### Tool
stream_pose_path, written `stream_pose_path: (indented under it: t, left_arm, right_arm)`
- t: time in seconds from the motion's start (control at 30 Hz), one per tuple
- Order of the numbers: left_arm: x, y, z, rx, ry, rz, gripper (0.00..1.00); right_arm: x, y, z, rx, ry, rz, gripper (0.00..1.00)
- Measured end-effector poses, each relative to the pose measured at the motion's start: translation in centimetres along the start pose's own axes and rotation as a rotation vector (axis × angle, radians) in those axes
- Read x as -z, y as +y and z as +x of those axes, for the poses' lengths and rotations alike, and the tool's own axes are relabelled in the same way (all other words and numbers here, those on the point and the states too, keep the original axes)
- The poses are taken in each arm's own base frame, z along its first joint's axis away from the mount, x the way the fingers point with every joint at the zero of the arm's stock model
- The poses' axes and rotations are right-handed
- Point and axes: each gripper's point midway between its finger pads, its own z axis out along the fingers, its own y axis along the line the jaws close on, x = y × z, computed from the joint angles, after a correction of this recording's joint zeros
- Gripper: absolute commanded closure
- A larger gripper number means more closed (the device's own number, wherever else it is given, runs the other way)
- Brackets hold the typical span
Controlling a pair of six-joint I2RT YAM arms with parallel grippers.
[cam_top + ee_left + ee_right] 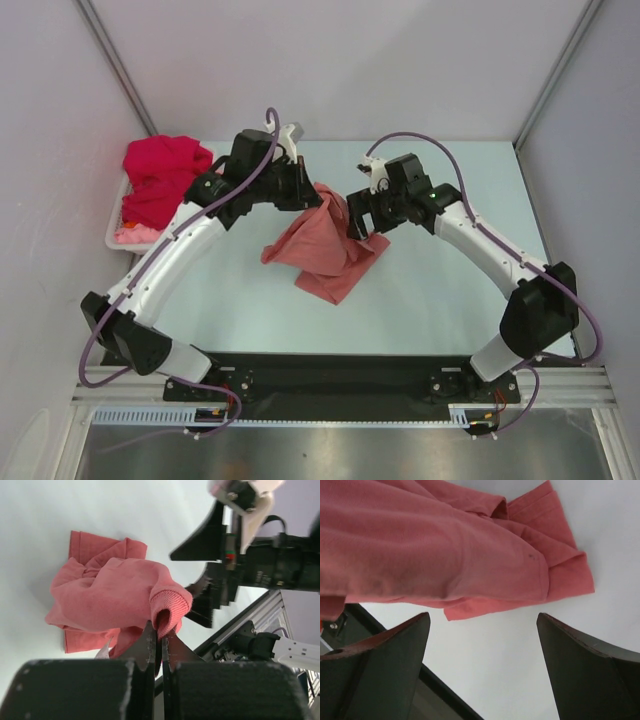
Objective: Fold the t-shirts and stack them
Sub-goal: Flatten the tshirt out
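Pale table (450,290) between white walls carries everything. At its far left a white basket (112,232) holds the crimson t-shirt (160,170), heaped above the rim, with the light pink t-shirt (135,235) bunched at the basket's near end. Toward the middle, the left end effector (159,632) is clamped tight on a ribbed edge of the salmon-red t-shirt (325,250), holding that part above the table. This shirt hangs crumpled from the pinch, its long axis running from the raised far end toward the arm bases, where its lower part lies on the table. Just right of it, the right end effector (482,617) stands wide with nothing between its fingers, the cloth close by.
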Motion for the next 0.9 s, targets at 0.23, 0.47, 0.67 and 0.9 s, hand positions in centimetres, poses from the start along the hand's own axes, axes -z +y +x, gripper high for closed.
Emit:
stream_pose_path:
  t: [0.23,0.47,0.67,0.9]
  left_arm:
    - [0.8,-0.7,0.1,-0.011,0.002,0.038,0.98]
    - [1.4,-0.6,0.2,-0.026,0.012,0.043,0.88]
    - [2.8,-1.9,-0.9,-0.058,-0.007,0.082,0.89]
    - [7.0,-9.7,-2.2,-0.101,-0.064,0.422,0.83]
  right_arm:
    - [-3.0,1.1,0.9,0.067,-0.061,-0.039,0.16]
    - [-4.0,-1.3,-0.8,0.007,-0.144,0.083,1.0]
    - [-0.1,-4.8,-4.5,-0.073,-0.267,0.295,1.0]
    - [20.4,-1.4,-12.7,-0.105,-0.73,0.414,1.0]
